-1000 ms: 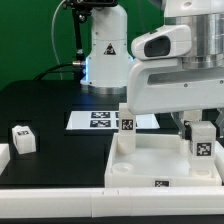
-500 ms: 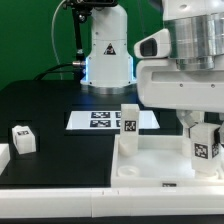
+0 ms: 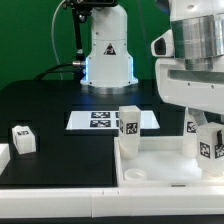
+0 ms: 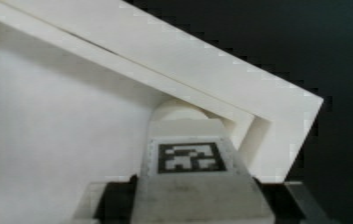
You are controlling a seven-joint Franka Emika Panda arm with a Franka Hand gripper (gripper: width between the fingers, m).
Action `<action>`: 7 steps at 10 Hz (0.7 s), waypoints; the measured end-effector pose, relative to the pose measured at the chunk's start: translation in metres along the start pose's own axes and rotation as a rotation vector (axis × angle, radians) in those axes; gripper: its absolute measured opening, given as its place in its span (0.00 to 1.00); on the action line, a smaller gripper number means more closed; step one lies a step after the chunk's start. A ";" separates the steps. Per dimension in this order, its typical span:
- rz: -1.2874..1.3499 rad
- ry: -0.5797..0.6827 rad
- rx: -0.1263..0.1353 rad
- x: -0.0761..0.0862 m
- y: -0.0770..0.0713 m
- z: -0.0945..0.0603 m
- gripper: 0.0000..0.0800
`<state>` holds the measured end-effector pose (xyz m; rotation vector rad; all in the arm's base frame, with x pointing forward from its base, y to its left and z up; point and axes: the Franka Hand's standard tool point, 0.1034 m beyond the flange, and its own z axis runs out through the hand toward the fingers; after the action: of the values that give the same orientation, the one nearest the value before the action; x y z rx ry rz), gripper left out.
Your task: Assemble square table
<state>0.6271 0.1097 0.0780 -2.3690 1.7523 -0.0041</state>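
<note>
Though the slab (image 3: 165,165) at the exterior view's lower right carries two upright legs (image 3: 128,124), apparently fitted, a loose leg (image 3: 22,138) waits at middle left. In the wrist view, the gripper (image 4: 191,205) has its jaws pinching a third leg (image 4: 191,150) at the slab's corner. Seating this one looks unfinished.

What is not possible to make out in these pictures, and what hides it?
Wrist view: the foot of the gripped leg, hidden by the leg itself and the gripper.
Exterior view: the tabletop, right side cut by the picture edge.
Exterior view: the white block at its left edge, mostly cut off.
</note>
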 end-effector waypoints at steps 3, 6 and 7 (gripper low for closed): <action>0.180 0.015 0.055 -0.007 -0.005 0.002 0.36; -0.304 0.010 0.007 -0.013 -0.009 -0.002 0.68; -0.379 0.009 0.007 -0.012 -0.008 -0.002 0.78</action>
<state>0.6308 0.1235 0.0822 -2.6591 1.2770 -0.0752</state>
